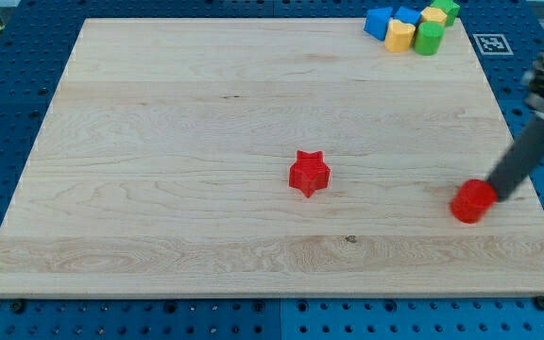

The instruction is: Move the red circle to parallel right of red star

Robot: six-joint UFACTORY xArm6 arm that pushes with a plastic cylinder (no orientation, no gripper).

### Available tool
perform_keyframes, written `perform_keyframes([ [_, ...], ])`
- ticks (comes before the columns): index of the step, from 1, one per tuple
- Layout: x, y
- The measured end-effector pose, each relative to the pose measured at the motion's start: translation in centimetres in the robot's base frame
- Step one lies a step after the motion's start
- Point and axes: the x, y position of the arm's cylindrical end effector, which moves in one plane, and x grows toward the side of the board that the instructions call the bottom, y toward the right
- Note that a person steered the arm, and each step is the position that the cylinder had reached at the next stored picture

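The red star (309, 174) lies near the middle of the wooden board (159, 142). The red circle (472, 201) sits well to the star's right, slightly lower in the view, near the board's right edge. My tip (495, 195) rests at the circle's right side, touching or almost touching it; the dark rod slants up to the view's right.
A cluster of blocks sits at the board's top right corner: a blue block (379, 21), a second blue block (407, 14), a yellow block (400, 36), a second yellow block (433, 15), a green block (429, 38) and another green block (447, 8).
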Motion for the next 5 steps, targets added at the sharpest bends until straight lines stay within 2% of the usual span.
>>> perform_keyframes([
  [1, 0.0, 0.1],
  [2, 2.6, 4.5],
  [3, 3.7, 0.2],
  [4, 2.2, -3.1],
  [5, 2.3, -3.1],
])
